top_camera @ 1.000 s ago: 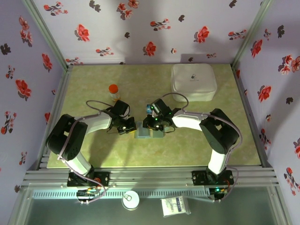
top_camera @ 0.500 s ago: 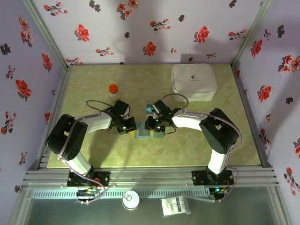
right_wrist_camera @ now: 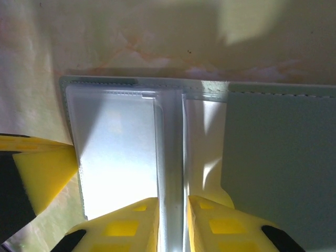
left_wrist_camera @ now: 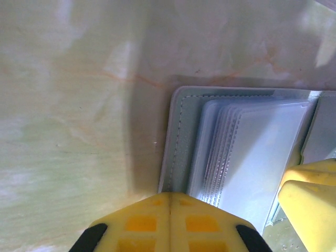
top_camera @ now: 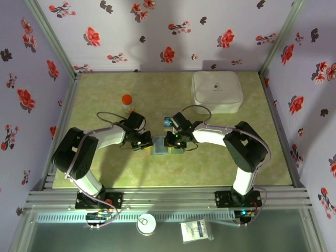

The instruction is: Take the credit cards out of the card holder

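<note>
— Where is the card holder (top_camera: 160, 149) found?
— It is laid open on the tabletop (top_camera: 100, 94), between the 2 hands.
— How are the hands held?
— The left hand (left_wrist_camera: 170, 202) is closed at its edge. The right hand (right_wrist_camera: 171, 210) is part open at a clear sleeve (right_wrist_camera: 170, 147).

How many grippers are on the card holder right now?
2. The left gripper is shut at the card holder's left edge; the right gripper is part open at a clear sleeve near its middle fold.
</note>
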You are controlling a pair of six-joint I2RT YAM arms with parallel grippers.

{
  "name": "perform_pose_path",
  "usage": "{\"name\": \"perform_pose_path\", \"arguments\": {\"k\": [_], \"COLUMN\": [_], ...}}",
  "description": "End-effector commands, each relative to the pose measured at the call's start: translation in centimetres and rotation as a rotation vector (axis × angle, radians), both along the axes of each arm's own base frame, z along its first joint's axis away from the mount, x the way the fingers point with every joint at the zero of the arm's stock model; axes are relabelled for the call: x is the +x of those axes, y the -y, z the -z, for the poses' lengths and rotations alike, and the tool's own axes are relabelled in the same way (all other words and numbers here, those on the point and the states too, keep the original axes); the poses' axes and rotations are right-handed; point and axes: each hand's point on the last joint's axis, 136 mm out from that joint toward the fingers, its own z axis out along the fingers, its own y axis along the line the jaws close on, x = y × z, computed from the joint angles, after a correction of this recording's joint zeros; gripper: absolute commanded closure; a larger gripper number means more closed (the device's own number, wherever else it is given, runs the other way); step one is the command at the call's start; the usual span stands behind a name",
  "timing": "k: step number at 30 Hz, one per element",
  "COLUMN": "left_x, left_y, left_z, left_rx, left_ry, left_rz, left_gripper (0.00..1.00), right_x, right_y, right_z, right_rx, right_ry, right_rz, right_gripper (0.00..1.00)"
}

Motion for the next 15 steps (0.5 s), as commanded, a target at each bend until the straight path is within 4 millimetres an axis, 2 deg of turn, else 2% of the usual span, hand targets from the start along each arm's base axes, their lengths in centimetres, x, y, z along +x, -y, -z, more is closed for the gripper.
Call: {"name": "perform_pose_path", "arguments": {"k": [1, 11, 15], "left_x": [-0.2, -0.2, -0.3], "left_y": [-0.2, -0.2, -0.2], "left_z": [0.4, 0.4, 0.4], "left_rx": [0.03, 0.029, 0.029], "left_ry": [-0.013, -0.01, -0.011], "left_rz": [0.018, 0.02, 0.019], "left_gripper": [0.98, 0.98, 0.98], "right_x": [-0.4, -0.4, -0.2], "right_y": [0.6, 1.4, 1.6], "right_z": [1.0, 1.3, 0.3], "right_rx": [-0.05, -0.09, -0.091], "right_ry": [-0.004, 0.001, 0.024], "right_rz": [-0.011, -0.003, 0.005], "right_gripper": [0.8, 0.87, 0.86]}}
